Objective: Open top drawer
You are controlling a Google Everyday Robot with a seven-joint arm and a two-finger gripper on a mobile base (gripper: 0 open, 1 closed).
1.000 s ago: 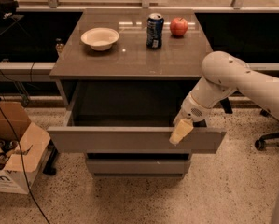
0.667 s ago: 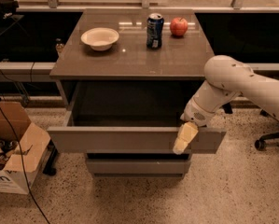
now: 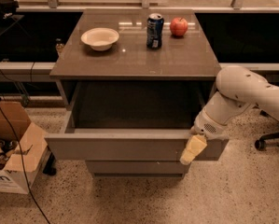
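Note:
The top drawer (image 3: pixel 125 146) is a wide grey-brown handleless front, pulled well out from the cabinet, showing its dark box interior (image 3: pixel 134 106). One shorter, narrower drawer front sits shut below it. My gripper (image 3: pixel 193 150) with pale yellow fingers hangs in front of the right end of the top drawer front, just below its top edge. The white arm (image 3: pixel 241 97) comes in from the right.
On the cabinet top (image 3: pixel 134 55) stand a white bowl (image 3: pixel 100 38), a blue can (image 3: pixel 154 31) and a red apple (image 3: pixel 178 26). A cardboard box (image 3: pixel 13 157) with cables lies on the floor at the left. An office chair base (image 3: pixel 269 141) is at the right.
The gripper has shifted a little right and down along the drawer front. The drawer stands a little further out than before.

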